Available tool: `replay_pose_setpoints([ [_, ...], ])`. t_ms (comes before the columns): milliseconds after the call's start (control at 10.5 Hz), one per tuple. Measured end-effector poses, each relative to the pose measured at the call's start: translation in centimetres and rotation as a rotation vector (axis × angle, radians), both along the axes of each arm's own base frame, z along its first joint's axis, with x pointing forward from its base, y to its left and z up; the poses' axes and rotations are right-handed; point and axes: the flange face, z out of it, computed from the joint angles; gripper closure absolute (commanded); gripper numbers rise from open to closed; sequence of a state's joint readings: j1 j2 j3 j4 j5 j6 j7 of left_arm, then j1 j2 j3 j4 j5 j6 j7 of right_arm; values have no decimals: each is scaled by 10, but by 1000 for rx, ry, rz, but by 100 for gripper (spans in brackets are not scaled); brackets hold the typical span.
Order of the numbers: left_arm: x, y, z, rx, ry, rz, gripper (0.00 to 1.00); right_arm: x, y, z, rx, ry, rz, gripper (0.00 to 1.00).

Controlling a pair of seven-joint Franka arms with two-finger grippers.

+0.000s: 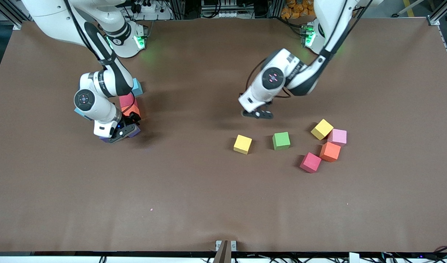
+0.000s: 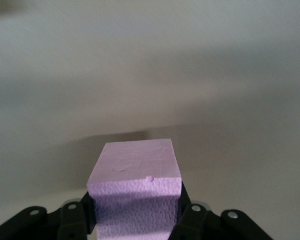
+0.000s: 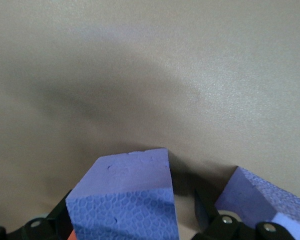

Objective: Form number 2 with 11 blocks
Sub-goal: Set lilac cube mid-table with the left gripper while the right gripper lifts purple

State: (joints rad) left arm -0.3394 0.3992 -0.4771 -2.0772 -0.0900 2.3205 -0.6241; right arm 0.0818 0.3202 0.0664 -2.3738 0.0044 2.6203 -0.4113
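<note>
At the right arm's end of the surface (image 1: 208, 204), the right end effector (image 1: 122, 132) is down among a started cluster, open around a purple cube (image 3: 127, 200); a second purple cube (image 3: 257, 197) sits just beside it, with an orange cube (image 1: 133, 109), a red cube (image 1: 126, 99) and a light blue cube (image 1: 137, 87) farther from the camera. The left end effector (image 1: 258, 114) grips a pink-lilac cube (image 2: 137, 187) above the surface. Near it lie loose cubes: yellow (image 1: 242, 144), green (image 1: 281, 141), red (image 1: 310, 162), orange (image 1: 330, 151), yellow (image 1: 322, 129) and pink (image 1: 338, 137).
</note>
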Motion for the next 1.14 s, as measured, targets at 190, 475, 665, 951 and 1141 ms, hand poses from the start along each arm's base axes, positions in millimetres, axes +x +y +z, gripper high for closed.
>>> replay_pose_setpoints([
  [190, -39, -34, -3, 21, 17, 1, 83, 0, 1, 0, 0, 1, 4, 25],
  [475, -65, -59, -16, 40, 38, 45, 83, 0, 7, 0, 1, -2, 17, 44],
  [665, -74, -65, -25, 49, 50, 58, 82, 3, 10, 4, 3, -13, 25, 50],
  [951, -99, -81, -30, 58, 53, 54, 80, 22, 18, 21, 8, -45, 34, 52],
  [1141, -110, -88, -40, 43, 49, 50, 74, 41, 26, 44, 0, 11, 46, 52],
])
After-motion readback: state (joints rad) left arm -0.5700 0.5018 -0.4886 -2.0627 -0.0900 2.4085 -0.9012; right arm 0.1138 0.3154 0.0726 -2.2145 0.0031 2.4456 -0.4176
